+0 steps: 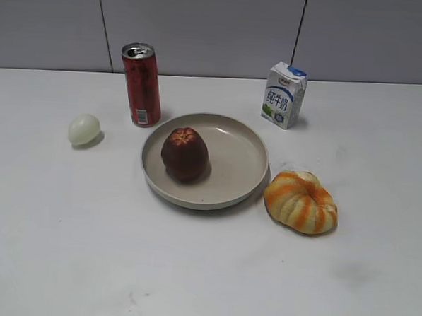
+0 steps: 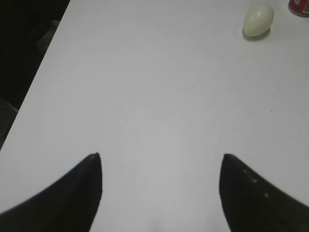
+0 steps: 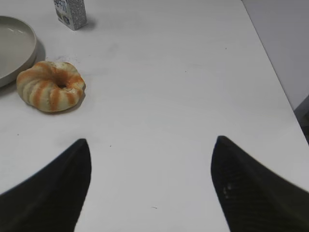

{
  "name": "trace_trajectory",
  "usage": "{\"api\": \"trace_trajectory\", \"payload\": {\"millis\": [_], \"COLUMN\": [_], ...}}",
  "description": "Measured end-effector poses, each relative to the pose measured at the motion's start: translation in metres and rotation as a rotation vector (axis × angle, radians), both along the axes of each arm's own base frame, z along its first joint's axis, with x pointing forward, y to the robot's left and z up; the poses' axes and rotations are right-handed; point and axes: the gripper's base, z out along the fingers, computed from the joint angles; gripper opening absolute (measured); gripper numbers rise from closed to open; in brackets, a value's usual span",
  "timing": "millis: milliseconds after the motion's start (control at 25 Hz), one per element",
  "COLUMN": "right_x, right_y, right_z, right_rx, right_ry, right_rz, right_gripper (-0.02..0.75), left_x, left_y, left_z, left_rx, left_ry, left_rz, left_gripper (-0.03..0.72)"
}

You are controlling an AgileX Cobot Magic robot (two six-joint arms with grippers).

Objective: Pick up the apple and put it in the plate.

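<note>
The dark maroon apple (image 1: 184, 154) with a paler dimpled top sits upright inside the large beige plate (image 1: 242, 163), on its left half. The plate's rim also shows at the left edge of the right wrist view (image 3: 14, 48). No gripper shows in the exterior view. My left gripper (image 2: 161, 157) is open and empty over bare white table. My right gripper (image 3: 150, 142) is open and empty over bare table, right of the plate. The apple is out of both wrist views.
A red can (image 1: 141, 83) stands behind the plate's left side. A pale egg-shaped thing (image 1: 84, 129) (image 2: 258, 20) lies to the left. A milk carton (image 1: 284, 94) (image 3: 70, 13) stands back right. An orange-striped bread roll (image 1: 301, 202) (image 3: 50, 86) lies right of the plate.
</note>
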Motion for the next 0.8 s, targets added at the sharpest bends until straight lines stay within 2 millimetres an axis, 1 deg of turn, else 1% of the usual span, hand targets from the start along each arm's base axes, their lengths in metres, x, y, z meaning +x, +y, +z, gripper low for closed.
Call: {"api": "trace_trajectory", "payload": {"millis": [200, 280, 560, 800], "right_x": [0.0, 0.0, 0.0, 0.0], "right_y": [0.0, 0.0, 0.0, 0.0], "right_z": [0.0, 0.0, 0.0, 0.0], "right_rx": [0.0, 0.0, 0.0, 0.0], "right_ry": [0.0, 0.0, 0.0, 0.0], "right_rz": [0.0, 0.0, 0.0, 0.0], "right_gripper": [0.585, 0.585, 0.585, 0.585], "left_x": [-0.02, -0.025, -0.026, -0.026], "left_y": [-0.001, -0.001, -0.001, -0.001], "left_z": [0.0, 0.0, -0.001, -0.001], "left_rx": [0.005, 0.006, 0.009, 0.003], "left_ry": [-0.12, -0.148, -0.147, -0.147], "left_rz": [0.0, 0.0, -0.001, -0.072], "left_gripper": [0.574, 0.574, 0.572, 0.568]}}
